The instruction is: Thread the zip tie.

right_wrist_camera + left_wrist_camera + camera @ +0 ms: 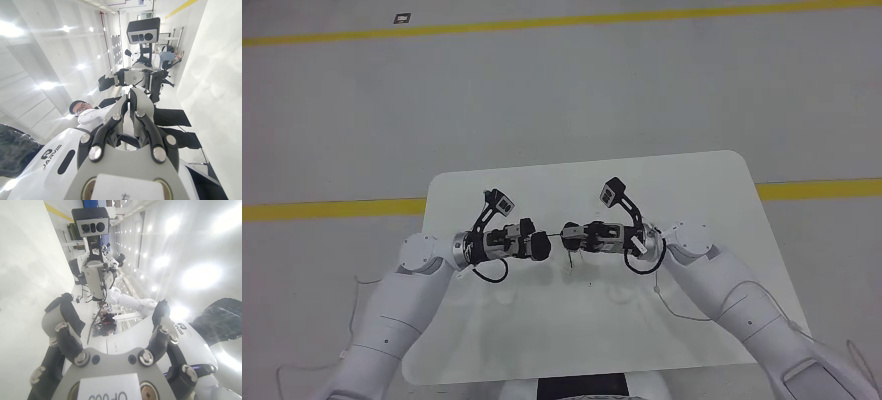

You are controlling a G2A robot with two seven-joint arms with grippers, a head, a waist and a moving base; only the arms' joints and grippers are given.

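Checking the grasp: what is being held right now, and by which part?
The right gripper pinches the zip tie by one end; its free length points at the open left gripper. Which end cannot be told.

I work in what looks like a large robot lab or test hall. My white table (pixel 692 180) stands on a wide, pale grey floor (pixel 542 100) marked with long yellow lines (pixel 542 22), like a factory bay. Overhead is a high white ceiling (pixel 47 47) with rows of bright round lamps (pixel 144 255). Farther back I see a black office chair (pixel 75 266).
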